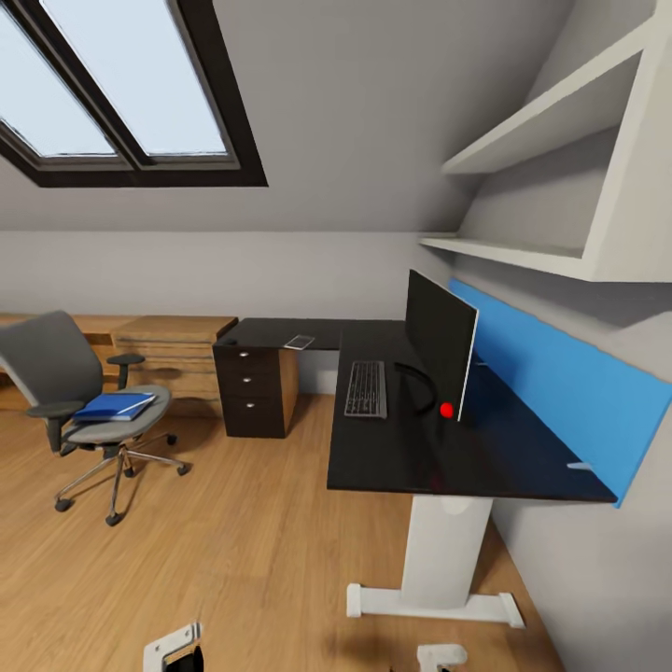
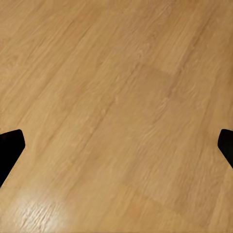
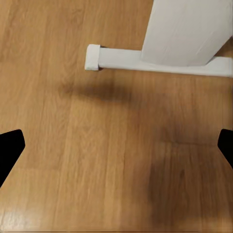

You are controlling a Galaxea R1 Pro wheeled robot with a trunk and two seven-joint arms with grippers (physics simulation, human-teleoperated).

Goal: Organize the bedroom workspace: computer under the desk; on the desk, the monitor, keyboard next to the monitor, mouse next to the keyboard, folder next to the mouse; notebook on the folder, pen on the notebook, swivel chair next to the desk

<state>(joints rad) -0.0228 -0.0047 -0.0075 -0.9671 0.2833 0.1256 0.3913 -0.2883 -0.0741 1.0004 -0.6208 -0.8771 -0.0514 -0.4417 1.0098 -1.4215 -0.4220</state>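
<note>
1. Step in hand, as I read it: fetching the folder (image 1: 114, 405). It lies flat on the seat of the swivel chair (image 1: 65, 392), at about 9 o'clock in your head view, well apart from the desk (image 1: 411, 457).
2. Both arms hang low. The left gripper (image 2: 116, 145) has its fingers spread wide over bare floor (image 1: 233, 560), holding nothing; the right gripper (image 3: 116, 145) is likewise spread and empty, near the desk's white foot (image 3: 145, 60).
3. Drive toward the chair before you reach. It sits on castors, so a nudge will likely roll or spin it; come in from above, not from the side.
4. The folder is thin, stiff-looking, bright blue with white page edges. It seems to overhang the seat's front a little; take that edge.
5. Seat is grey padding, soft; armrests are black and hard, the base chrome with five spokes.
6. Already on the black desktop: the monitor (image 1: 439, 341), thin, on a curved stand, at 3 o'clock, and the slim keyboard (image 1: 366, 389) just beside it.
7. A small flat pale thing (image 1: 300, 342) lies on the far wing, over the drawer unit (image 1: 247, 387); I cannot tell what it is.
8. Leave room beside the keyboard for the mouse, then the folder.
</note>
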